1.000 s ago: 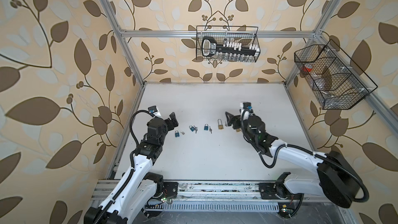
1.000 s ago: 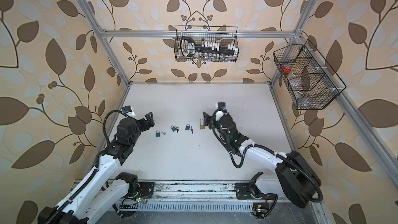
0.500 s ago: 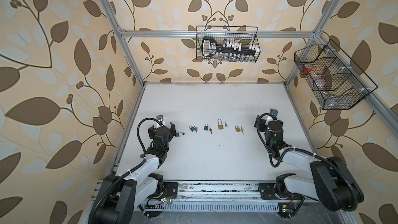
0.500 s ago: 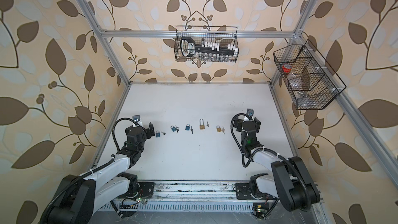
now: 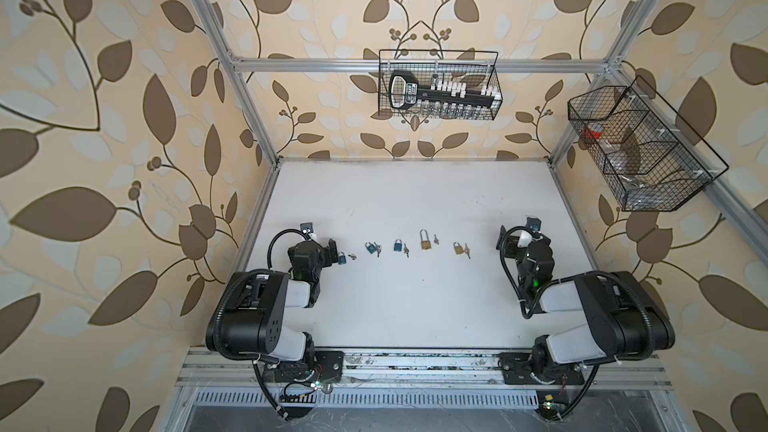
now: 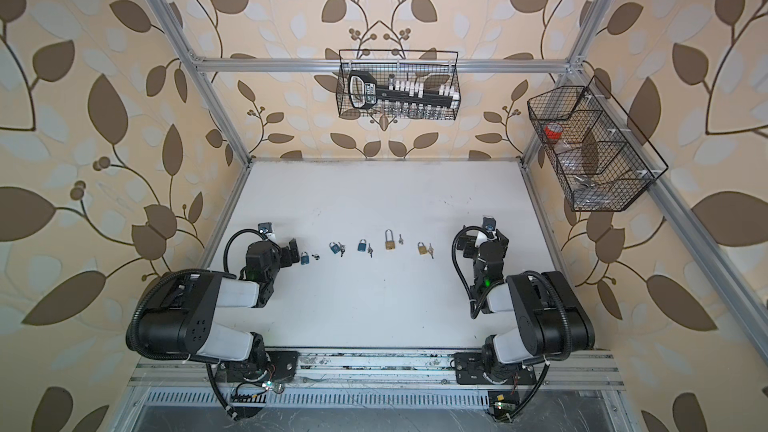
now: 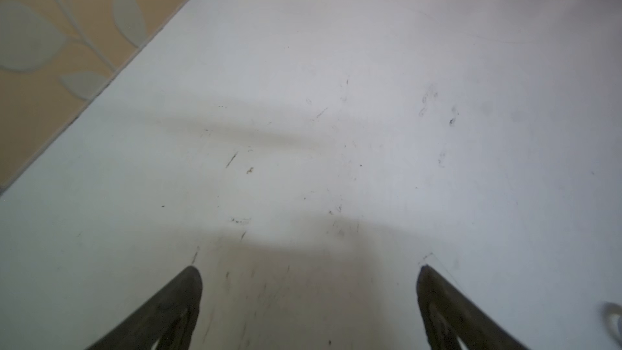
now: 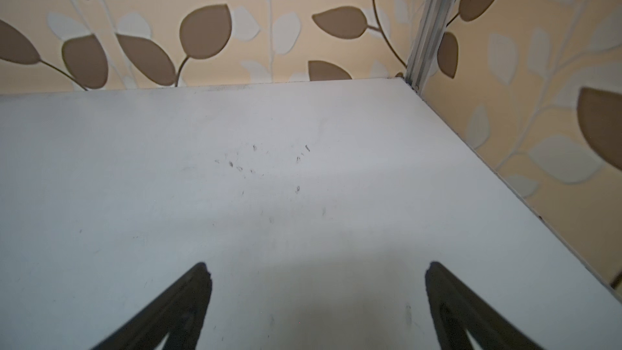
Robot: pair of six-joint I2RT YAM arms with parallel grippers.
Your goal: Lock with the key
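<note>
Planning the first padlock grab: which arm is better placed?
Left, probably: the left gripper sits open beside the leftmost blue padlock; the right gripper stands farther from the nearest brass padlock.

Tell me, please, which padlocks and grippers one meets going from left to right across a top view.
Left gripper, first blue padlock, second blue padlock, third blue padlock, tall brass padlock, short brass padlock, right gripper.
</note>
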